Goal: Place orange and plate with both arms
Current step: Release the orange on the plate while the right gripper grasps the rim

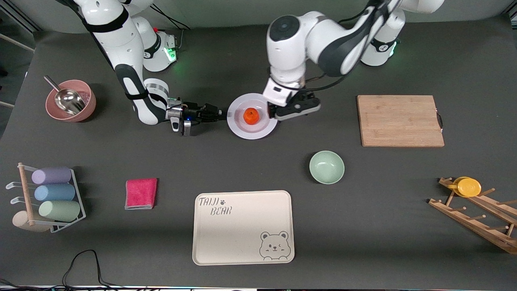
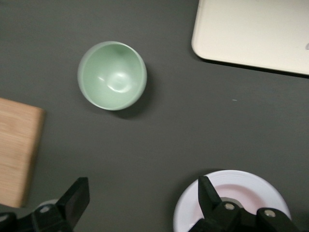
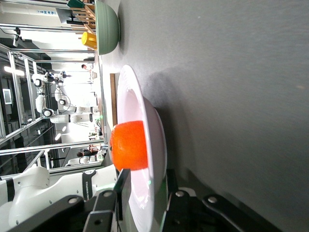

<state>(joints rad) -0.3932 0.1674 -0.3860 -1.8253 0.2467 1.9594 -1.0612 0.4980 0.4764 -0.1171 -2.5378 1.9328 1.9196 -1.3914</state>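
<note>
The orange point(image 1: 251, 116) sits in the middle of the white plate point(image 1: 252, 131), which is at the table's middle, farther from the front camera than the green bowl. My right gripper point(image 1: 223, 115) is part open around the plate's rim at the right arm's end. In the right wrist view the rim point(image 3: 133, 96) passes between the fingers, with my right gripper point(image 3: 145, 181) around it and the orange point(image 3: 129, 145) on the plate. My left gripper point(image 1: 295, 112) is open at the plate's edge toward the left arm's end. In the left wrist view, where the left gripper point(image 2: 142, 193) is empty, one finger point(image 2: 207, 193) is over the plate point(image 2: 246, 186).
A green bowl point(image 1: 326, 167) and a cream bear tray point(image 1: 242, 226) lie nearer the front camera. A wooden cutting board point(image 1: 400, 120) lies toward the left arm's end. A pink cloth point(image 1: 140, 193), a pink bowl with a scoop point(image 1: 70, 101), a cup rack point(image 1: 48, 198) and a wooden rack with a yellow cup point(image 1: 468, 186) stand around.
</note>
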